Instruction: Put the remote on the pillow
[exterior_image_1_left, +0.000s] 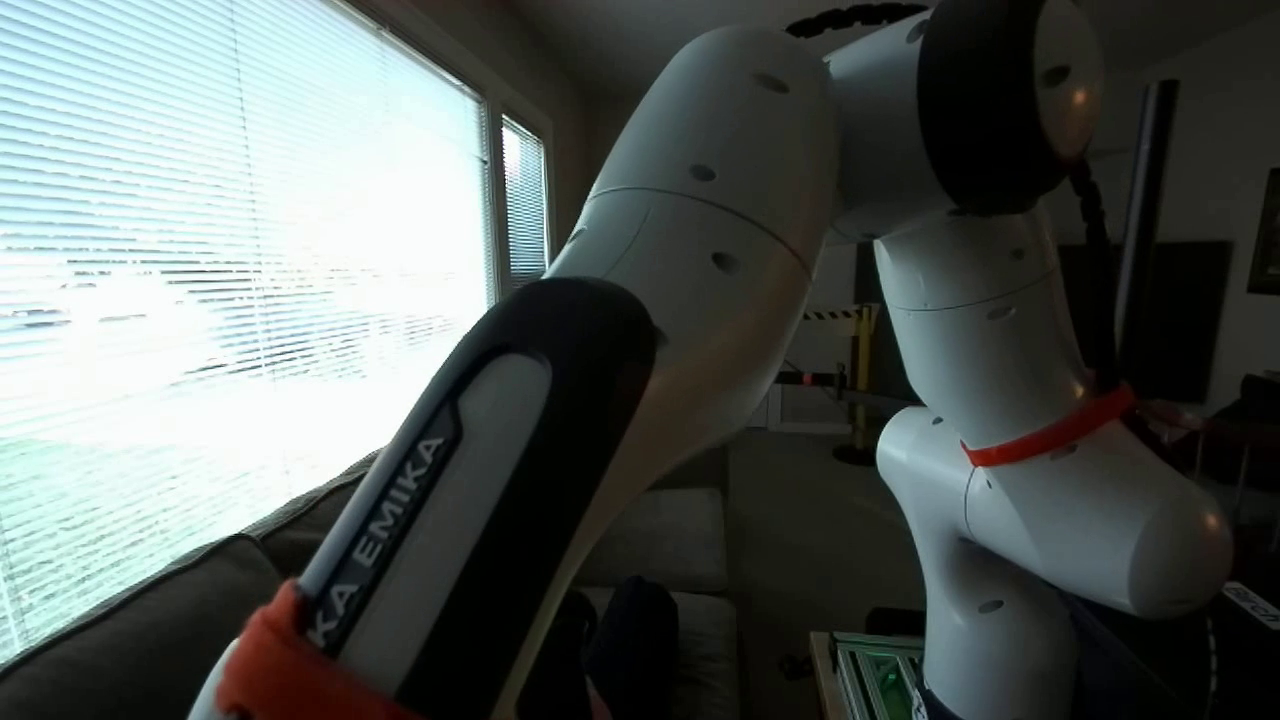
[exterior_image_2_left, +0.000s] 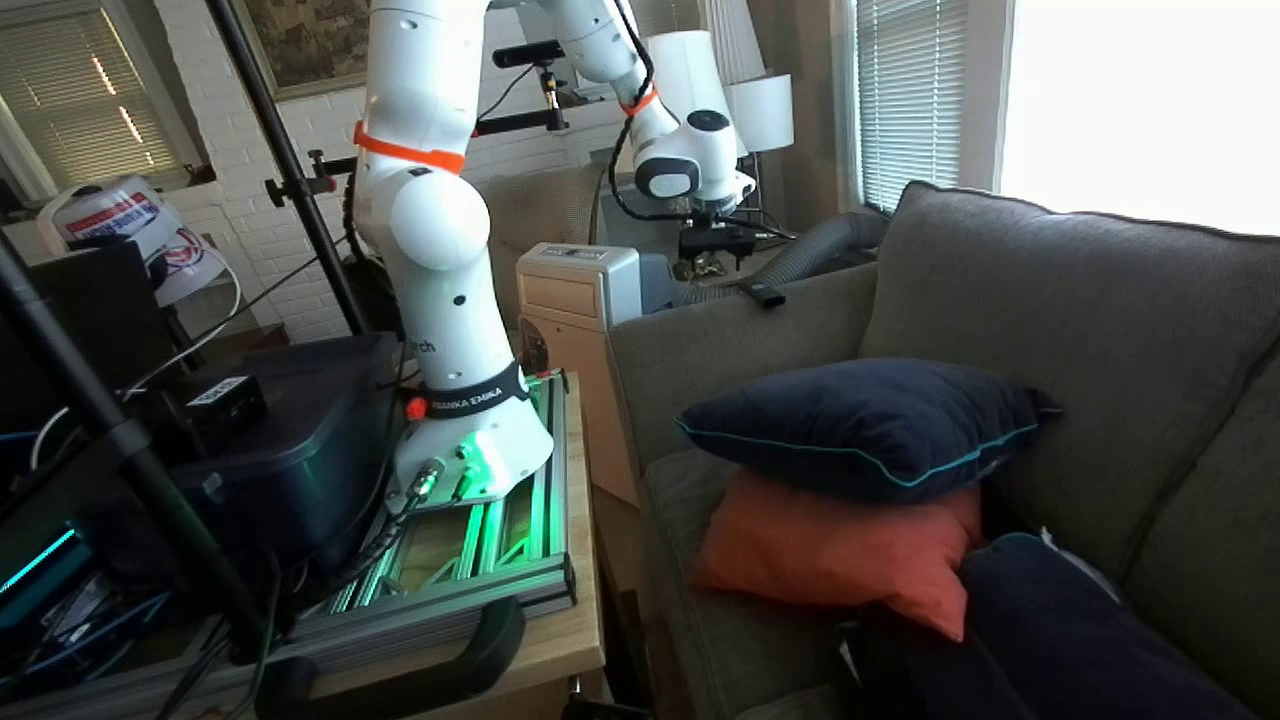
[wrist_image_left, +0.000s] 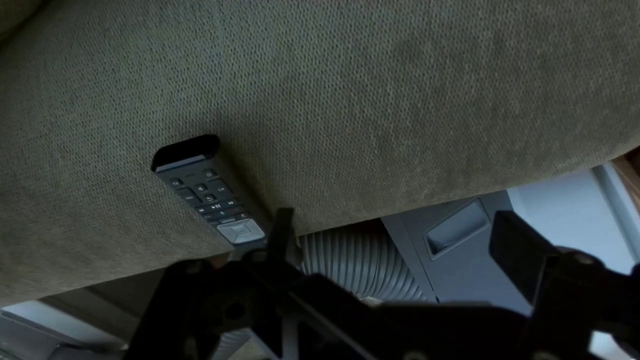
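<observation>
Remote (wrist_image_left: 212, 192): on the sofa arm (wrist_image_left: 400, 125), at its outer edge, long axis slanting toward that edge.
Tool (wrist_image_left: 395, 222): jaws apart, nothing between them.
Way to remote: toward the backrest (exterior_image_2_left: 1060, 285), beyond one jaw.
Coming move: probably a shift that way, then a turn to straddle it.

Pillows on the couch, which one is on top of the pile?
The navy throw pillow with teal piping. It rests on the orange pillow, while what looks like another dark blue pillow lies lower, beside the orange one.
</observation>
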